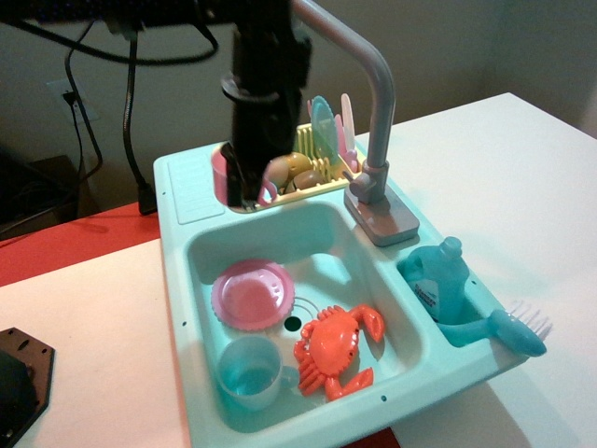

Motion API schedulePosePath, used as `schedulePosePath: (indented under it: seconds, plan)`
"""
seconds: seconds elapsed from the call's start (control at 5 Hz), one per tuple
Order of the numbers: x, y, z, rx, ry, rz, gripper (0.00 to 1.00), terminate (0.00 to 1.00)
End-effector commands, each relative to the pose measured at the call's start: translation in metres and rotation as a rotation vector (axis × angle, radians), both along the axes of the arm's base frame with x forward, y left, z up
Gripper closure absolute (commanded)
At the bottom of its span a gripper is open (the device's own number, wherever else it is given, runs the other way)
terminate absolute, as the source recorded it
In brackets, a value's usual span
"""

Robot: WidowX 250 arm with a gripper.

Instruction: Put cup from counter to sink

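My gripper (244,191) hangs from the black arm and is shut on the pink cup (220,174). The cup's loop handle (269,194) sticks out to the right of the fingers. The cup is held off the surface, above the back left rim of the light-teal sink (326,247), just right of the ribbed counter ledge (191,187). Most of the cup's body is hidden behind the gripper. The ledge is bare.
In the basin lie a pink plate (252,294), a light-blue cup (250,373) and an orange crab (336,350). The grey faucet (378,112) and the yellow dish rack (322,173) stand close to the gripper's right. A blue bottle (438,280) and a brush (513,329) sit in the side tray.
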State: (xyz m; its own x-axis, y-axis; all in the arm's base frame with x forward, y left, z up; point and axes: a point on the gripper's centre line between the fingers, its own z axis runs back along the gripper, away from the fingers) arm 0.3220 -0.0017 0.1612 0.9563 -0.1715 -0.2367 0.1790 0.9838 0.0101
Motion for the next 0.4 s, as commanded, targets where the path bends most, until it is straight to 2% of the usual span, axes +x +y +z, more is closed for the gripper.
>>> schedulePosePath:
  seconds: [0.0,0.2]
  plan:
    - [0.005,-0.026,-0.001,-0.023,-0.028,-0.014,1.00,0.00]
    - [0.007,-0.030,-0.018,-0.020,-0.017,-0.013,1.00,0.00]
